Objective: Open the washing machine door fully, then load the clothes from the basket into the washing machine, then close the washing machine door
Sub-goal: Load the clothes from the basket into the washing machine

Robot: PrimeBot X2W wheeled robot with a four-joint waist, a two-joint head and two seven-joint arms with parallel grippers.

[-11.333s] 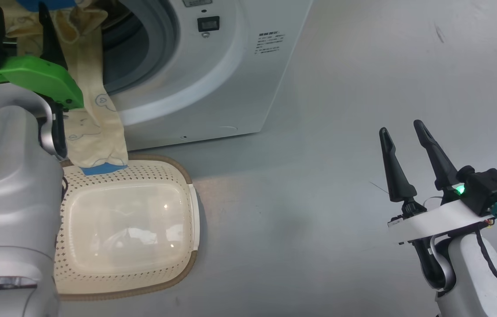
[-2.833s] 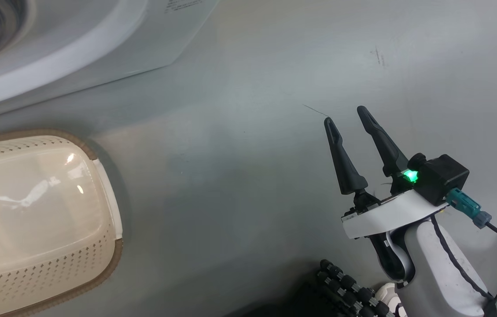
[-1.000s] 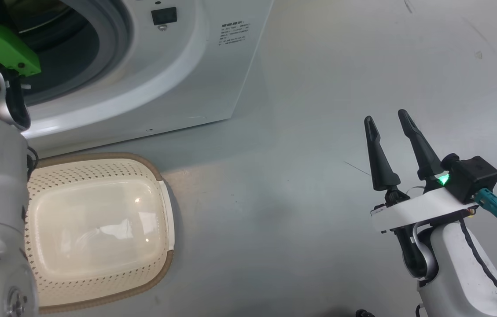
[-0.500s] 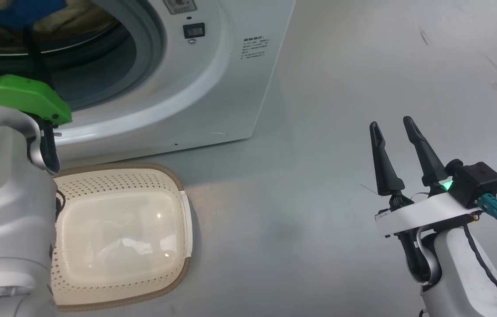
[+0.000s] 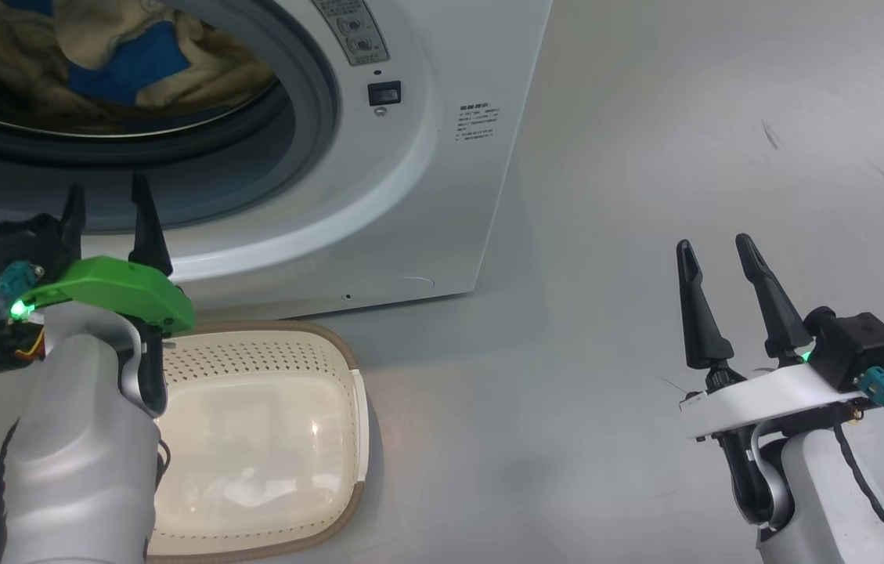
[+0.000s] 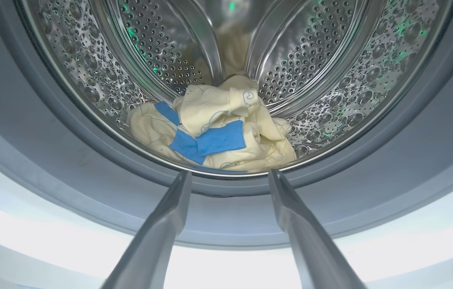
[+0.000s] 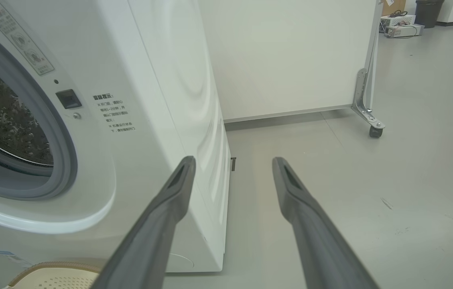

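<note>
The left end effector (image 5: 107, 182) is held wide open just in front of the washing machine (image 5: 442, 180), at the lower edge of its porthole. Nothing is gripped between its two dark fingers (image 6: 158, 237), and nothing is touched by them. In the left wrist view the fingertips are seen apart, level with the grey rubber ring (image 6: 370, 168) below the mouth of the perforated steel drum (image 6: 310, 52), and are pointed into it.

The clothes (image 6: 218, 128) are found inside the washing machine, bunched in a heap on the bottom of the drum. Cream-yellow cloth with bright blue bands and thin line drawings can be made out. The heap is well apart from the left fingertips.

The right end effector (image 5: 713, 241) is held over the grey floor (image 5: 645, 157), well to the right of the washing machine, with its jaws fully parted and nothing between them. In the right wrist view it is pointed past the washing machine's front right corner, towards a white panel on castors (image 7: 290, 56) standing beyond the machine's side.

The basket (image 5: 269, 360) is set on the floor just in front of the washing machine, below the porthole. Its glossy bottom is exposed, and its left part is hidden by the left forearm (image 5: 81, 462).
</note>
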